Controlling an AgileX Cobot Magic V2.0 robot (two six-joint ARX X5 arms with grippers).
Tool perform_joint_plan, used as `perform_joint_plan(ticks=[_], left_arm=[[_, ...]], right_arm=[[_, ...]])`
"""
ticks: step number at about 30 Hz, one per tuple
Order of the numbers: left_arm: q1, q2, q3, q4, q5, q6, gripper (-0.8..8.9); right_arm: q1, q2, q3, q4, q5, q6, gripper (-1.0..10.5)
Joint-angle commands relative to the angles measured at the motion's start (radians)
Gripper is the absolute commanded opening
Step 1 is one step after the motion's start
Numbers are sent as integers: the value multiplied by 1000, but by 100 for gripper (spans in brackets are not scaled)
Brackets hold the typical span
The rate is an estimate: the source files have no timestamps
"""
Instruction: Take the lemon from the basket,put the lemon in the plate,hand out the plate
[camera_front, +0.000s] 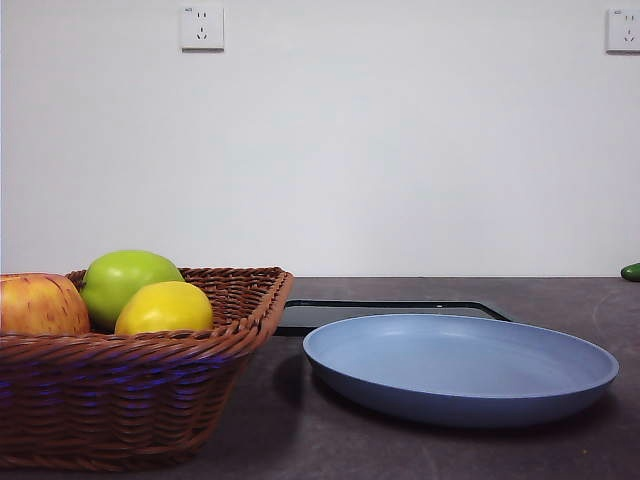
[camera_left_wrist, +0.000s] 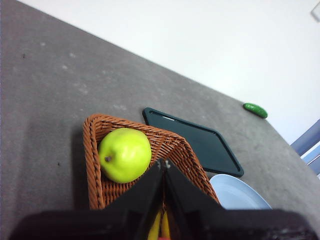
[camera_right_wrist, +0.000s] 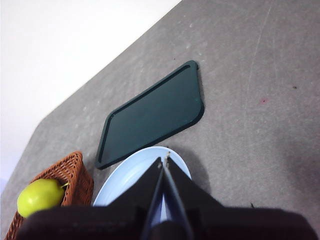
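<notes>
The lemon (camera_front: 165, 308) lies in the wicker basket (camera_front: 150, 385) at the front left, next to a green apple (camera_front: 125, 280) and a red-yellow apple (camera_front: 38, 305). The grey-blue plate (camera_front: 460, 368) stands empty to the right of the basket. Neither gripper shows in the front view. My left gripper (camera_left_wrist: 164, 167) hangs shut and empty above the basket (camera_left_wrist: 95, 165), near the green apple (camera_left_wrist: 125, 155); a yellow sliver of the lemon (camera_left_wrist: 156, 228) shows under the jaws. My right gripper (camera_right_wrist: 164, 161) hangs shut and empty above the plate (camera_right_wrist: 127, 176).
A flat black tray (camera_front: 390, 312) lies behind the plate, also in the left wrist view (camera_left_wrist: 200, 140) and the right wrist view (camera_right_wrist: 155, 112). A small green cucumber-like thing (camera_front: 631, 271) lies at the far right by the wall. The tabletop is dark grey.
</notes>
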Motion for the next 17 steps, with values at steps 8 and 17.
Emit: perform_joint_plan(ticks=[8,17], left_arm=[[1,273,215,-43,62,171,7],[-47,527,421,-204,165,289,7]], right_arm=[[1,254,284,-156,-2,-230,3],[1,572,501,-387,-2,-441,3]])
